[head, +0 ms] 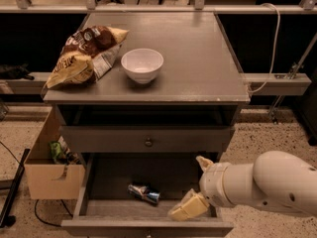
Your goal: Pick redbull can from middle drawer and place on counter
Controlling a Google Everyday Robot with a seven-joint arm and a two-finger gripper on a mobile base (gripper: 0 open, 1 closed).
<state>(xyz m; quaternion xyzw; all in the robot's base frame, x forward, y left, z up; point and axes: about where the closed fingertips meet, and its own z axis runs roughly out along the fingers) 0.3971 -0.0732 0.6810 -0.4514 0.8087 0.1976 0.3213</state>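
The redbull can (144, 193) lies on its side on the bare floor of the open middle drawer (104, 175), near the drawer's front. My gripper (194, 185) hangs over the right part of the drawer, to the right of the can and apart from it. Its two pale fingers (188, 207) are spread and hold nothing. The white arm reaches in from the lower right. The counter (198, 58) is the grey cabinet top above.
A white bowl (142, 65) and a chip bag (84, 56) sit on the left part of the counter. A shut drawer front with a round knob (148, 142) is above the open drawer. A cardboard box (47, 170) stands on the floor at left.
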